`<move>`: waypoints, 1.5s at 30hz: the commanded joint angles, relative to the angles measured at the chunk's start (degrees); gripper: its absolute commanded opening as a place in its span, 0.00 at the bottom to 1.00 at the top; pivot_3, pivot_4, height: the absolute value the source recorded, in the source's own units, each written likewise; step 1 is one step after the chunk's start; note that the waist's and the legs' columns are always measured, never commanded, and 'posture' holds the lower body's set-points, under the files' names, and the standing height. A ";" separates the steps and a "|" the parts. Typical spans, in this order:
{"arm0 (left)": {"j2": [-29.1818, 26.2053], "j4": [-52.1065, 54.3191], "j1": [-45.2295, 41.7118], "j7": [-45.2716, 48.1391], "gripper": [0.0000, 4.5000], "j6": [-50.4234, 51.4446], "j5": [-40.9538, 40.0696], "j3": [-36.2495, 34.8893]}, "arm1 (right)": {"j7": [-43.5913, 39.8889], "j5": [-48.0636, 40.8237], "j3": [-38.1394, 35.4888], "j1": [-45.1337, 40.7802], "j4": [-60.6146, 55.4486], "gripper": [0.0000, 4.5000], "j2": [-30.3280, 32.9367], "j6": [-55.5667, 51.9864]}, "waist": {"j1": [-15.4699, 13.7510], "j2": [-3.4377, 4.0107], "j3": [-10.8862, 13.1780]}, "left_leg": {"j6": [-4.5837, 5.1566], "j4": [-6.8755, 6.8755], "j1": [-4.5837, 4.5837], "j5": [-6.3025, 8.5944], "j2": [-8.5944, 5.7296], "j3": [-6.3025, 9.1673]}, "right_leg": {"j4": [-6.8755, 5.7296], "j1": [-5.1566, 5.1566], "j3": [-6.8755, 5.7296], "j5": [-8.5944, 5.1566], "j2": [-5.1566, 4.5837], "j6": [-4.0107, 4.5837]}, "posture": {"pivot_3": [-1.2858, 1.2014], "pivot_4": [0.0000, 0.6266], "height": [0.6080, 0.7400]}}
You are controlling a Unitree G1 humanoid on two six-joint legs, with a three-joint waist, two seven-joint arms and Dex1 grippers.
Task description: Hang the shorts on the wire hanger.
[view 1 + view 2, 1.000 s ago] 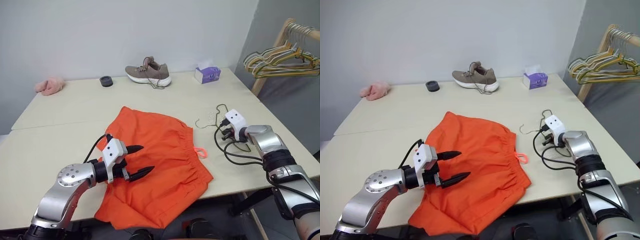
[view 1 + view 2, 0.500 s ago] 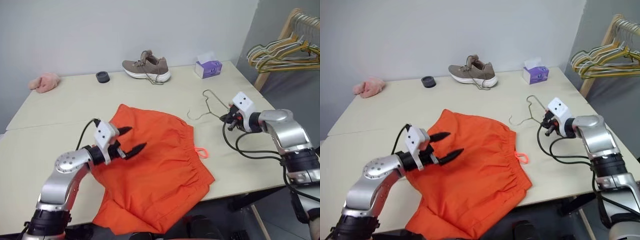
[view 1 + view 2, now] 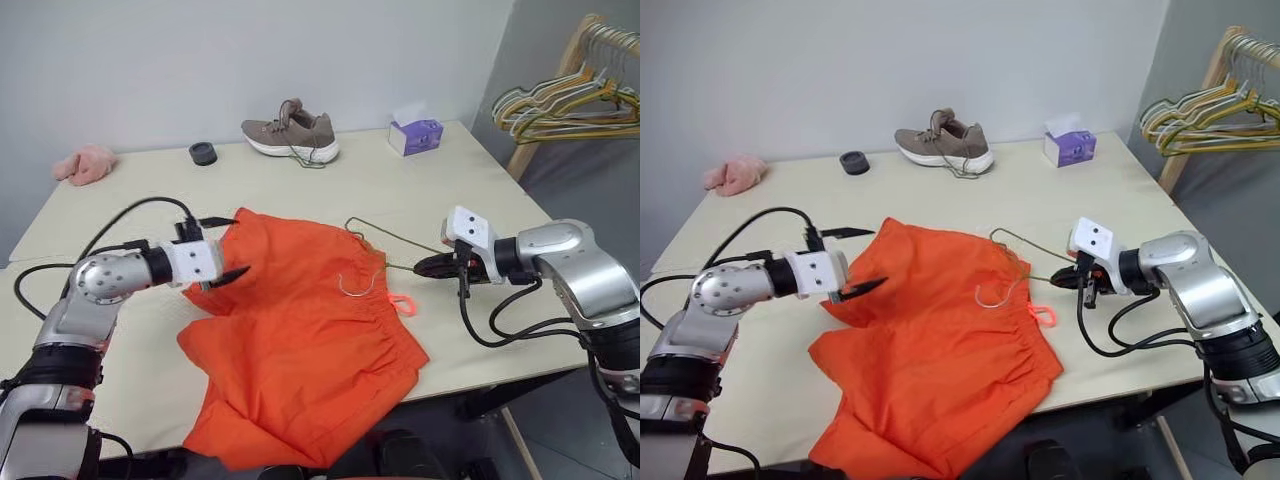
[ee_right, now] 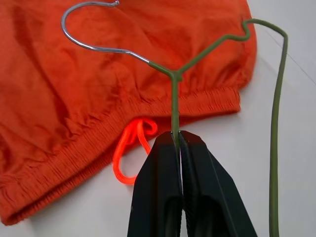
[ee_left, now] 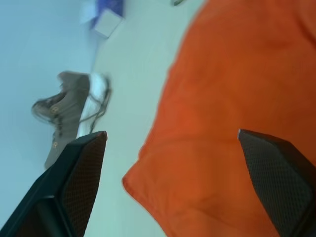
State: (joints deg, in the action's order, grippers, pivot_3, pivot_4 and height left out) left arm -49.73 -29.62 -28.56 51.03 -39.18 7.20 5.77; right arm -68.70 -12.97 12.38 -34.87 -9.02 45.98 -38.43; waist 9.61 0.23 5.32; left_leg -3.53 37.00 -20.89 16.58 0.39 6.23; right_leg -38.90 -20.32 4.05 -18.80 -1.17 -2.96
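Shorts [image 3: 300, 330]: bright orange, lay rumpled on the near half of the pale table [image 3: 120, 390], gathered waistband toward the right arm, neon loop [image 3: 402, 303] on the tabletop just beside it.

Wire hanger [image 4: 174, 94]: olive-grey, pinched on one wire below the neck by the right gripper [image 4: 178, 140], jaws closed tight on it; hook over the waistband (contact with the fabric could not be told).

Right arm: reached in from the table's right edge, gripper pointing toward the shorts.

Left gripper [image 3: 853, 260]: fingers spread wide, empty, at the shorts' far left corner, forearm roughly level.

Far edge: brown sneaker [image 3: 292, 136], purple tissue box [image 3: 415, 136], small black ring [image 3: 203, 153], pink fluffy cloth [image 3: 84, 163].
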 commanded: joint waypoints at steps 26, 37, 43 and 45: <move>18.14 -28.40 -22.71 -22.70 0.91 -19.52 24.09 16.44 | 1.61 -15.32 -1.83 -2.60 -16.85 0.00 0.67 -11.41 | 1.87 -0.18 0.12 | 0.01 0.09 -0.01 0.00 -0.05 0.06 | -0.11 0.03 -0.05 0.00 0.01 -0.02 | 0.42 0.10 1.00; 17.49 -29.62 -23.28 -26.33 0.19 -19.97 25.47 18.05 | 3.80 -16.01 -1.15 -2.51 -17.38 0.00 0.43 -11.35 | 2.13 -0.20 0.13 | 0.01 0.09 0.00 -0.01 -0.04 0.06 | -0.12 0.03 -0.05 0.00 0.00 -0.02 | 0.43 0.11 1.00; 16.32 -28.93 -22.65 -25.97 0.00 -20.20 24.61 18.24 | 4.64 -14.93 -2.04 -2.61 -15.52 0.12 0.91 -9.50 | 2.13 -0.21 0.14 | 0.01 0.09 0.00 -0.01 -0.03 0.07 | -0.12 0.03 -0.05 0.00 0.01 -0.02 | 0.43 0.11 1.00; 15.63 -28.60 -22.23 -25.29 0.00 -20.26 24.11 18.26 | 4.66 -13.35 -2.76 -2.69 -14.29 0.24 2.39 -7.45 | 2.11 -0.22 0.14 | 0.01 0.10 0.00 -0.01 -0.04 0.06 | -0.12 0.03 -0.05 0.00 0.00 -0.02 | 0.43 0.11 1.00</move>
State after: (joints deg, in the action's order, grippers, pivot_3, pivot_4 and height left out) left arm -32.79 -59.55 -50.21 25.52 -58.37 32.36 24.46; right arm -64.38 -27.57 12.30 -36.24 -23.60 47.09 -48.11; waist 11.72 0.01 5.47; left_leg -3.52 37.10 -20.89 16.58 0.35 6.29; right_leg -39.02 -20.29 3.99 -18.80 -1.17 -2.99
